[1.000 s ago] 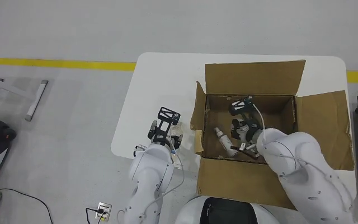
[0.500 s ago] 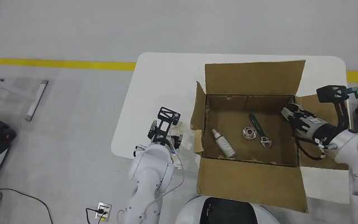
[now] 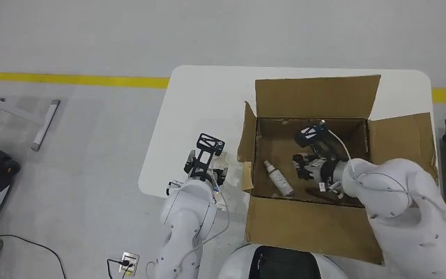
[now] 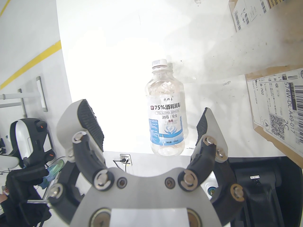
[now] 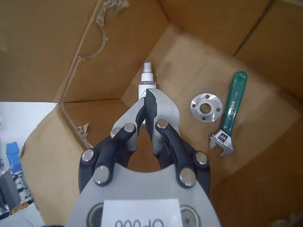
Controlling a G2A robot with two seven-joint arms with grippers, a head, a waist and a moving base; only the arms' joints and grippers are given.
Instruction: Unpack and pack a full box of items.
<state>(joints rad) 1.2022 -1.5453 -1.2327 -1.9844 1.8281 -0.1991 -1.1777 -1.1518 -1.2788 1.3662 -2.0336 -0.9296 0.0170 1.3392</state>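
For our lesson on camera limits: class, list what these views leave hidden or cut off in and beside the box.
Right wrist view: the spray bottle, lower body behind the shut right pincer.
Top view: flange and wrench, largely under the right arm.
Left wrist view: cardboard box, cut off by the picture's edge.

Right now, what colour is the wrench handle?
The wrench handle is green, best seen in the right wrist view.

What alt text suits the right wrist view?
The right gripper, shut and empty, hangs inside the cardboard box over a white spray bottle; a metal flange and a green-handled wrench lie nearby on the box floor.
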